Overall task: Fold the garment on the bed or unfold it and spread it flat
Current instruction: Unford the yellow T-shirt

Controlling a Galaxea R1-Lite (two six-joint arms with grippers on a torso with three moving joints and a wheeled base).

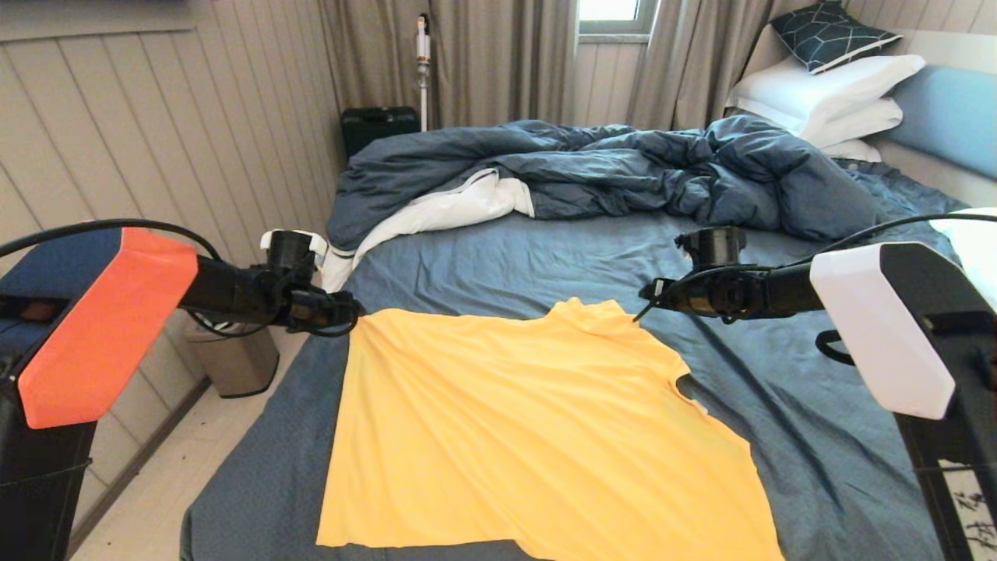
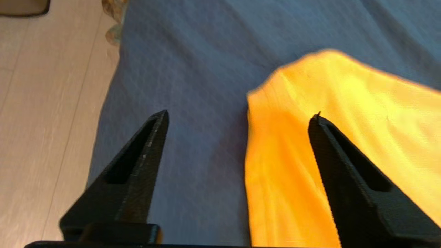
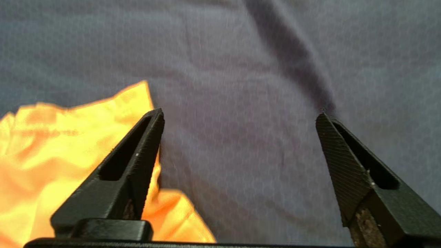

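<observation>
Nearest the head camera are the two forearms: the left arm with its orange cover at the left edge, the right arm with its white cover at the right edge, both reaching forward over the bed (image 1: pixel 545 265).

Between them the yellow T-shirt (image 1: pixel 530 436) lies spread on the dark blue-grey sheet, on the near half of the bed. It is mostly flat, with shallow diagonal wrinkles across the body. Its far edge runs from one arm's tip to the other, with a raised bump of fabric toward the right. A small notch of sheet shows along its right edge.

The left gripper (image 1: pixel 354 312) sits at the shirt's far left corner. In the left wrist view its jaws stand wide apart and hold nothing: one finger (image 2: pixel 137 172) is over bare sheet, the other over the yellow fabric (image 2: pixel 344 103), whose corner lies between them. Pale floor (image 2: pixel 44 120) shows past the bed's edge.

The right gripper (image 1: pixel 645 305) is at the shirt's far right corner, beside the raised bump. In the right wrist view its jaws are also spread wide and empty. One finger (image 3: pixel 131 172) overlaps the crumpled yellow edge (image 3: pixel 51 155); the other is over plain sheet.

Farther back, a rumpled dark blue duvet (image 1: pixel 607 171) with a white underside showing lies across the bed. White pillows (image 1: pixel 826 101) and a dark patterned cushion (image 1: pixel 829 35) are stacked at the far right against the light blue headboard (image 1: pixel 946 117).
</observation>
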